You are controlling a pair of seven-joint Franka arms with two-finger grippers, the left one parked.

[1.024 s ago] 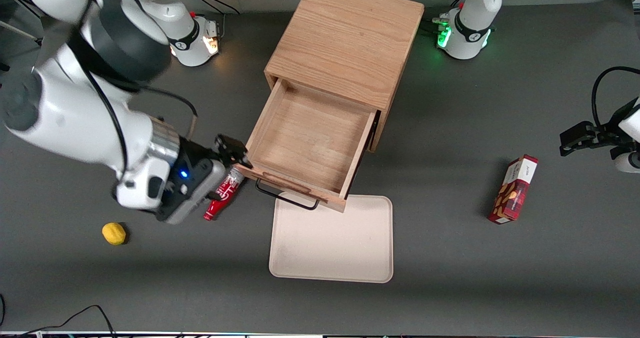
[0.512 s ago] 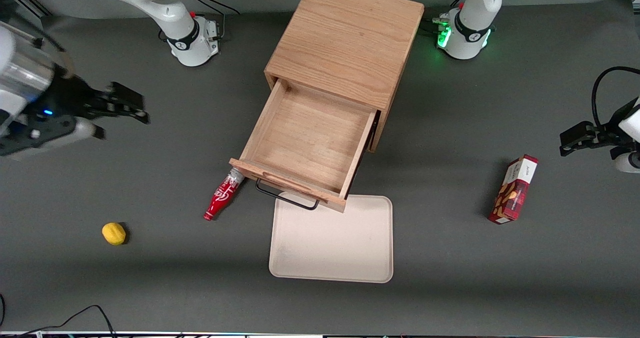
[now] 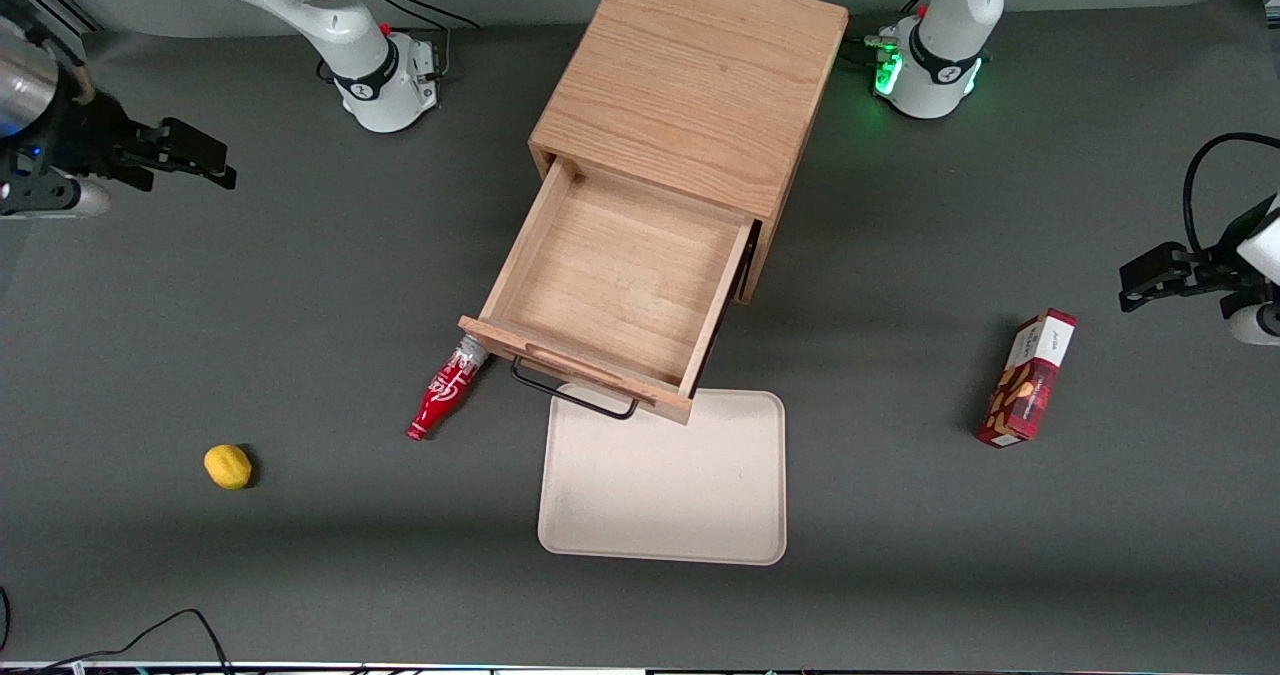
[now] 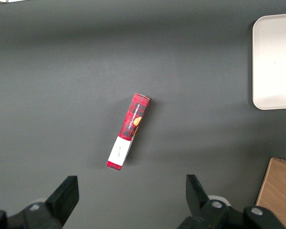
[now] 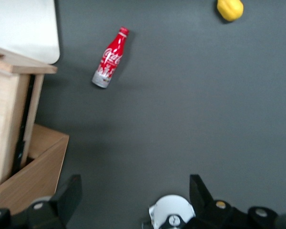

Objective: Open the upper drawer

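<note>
The upper drawer (image 3: 620, 275) of the wooden cube cabinet (image 3: 690, 75) stands pulled far out, its light oak box empty. Its black wire bar handle (image 3: 572, 395) hangs over the tray's edge. The lower drawer is hidden beneath it. My right gripper (image 3: 200, 158) is open and empty, well apart from the drawer, toward the working arm's end of the table and raised above it. In the right wrist view the gripper (image 5: 133, 198) holds nothing between its spread fingers, and the drawer's side (image 5: 7, 109) and the cabinet (image 5: 38, 167) show at the edge.
A red cola bottle (image 3: 445, 390) lies beside the drawer's front corner, also in the right wrist view (image 5: 109, 57). A yellow lemon (image 3: 228, 466) lies nearer the camera. A cream tray (image 3: 663, 485) lies in front of the drawer. A red snack box (image 3: 1027, 377) lies toward the parked arm's end.
My gripper has left the drawer's front corner and swung away toward the working arm's end of the table, farther from the camera. The drawer has stayed pulled out.
</note>
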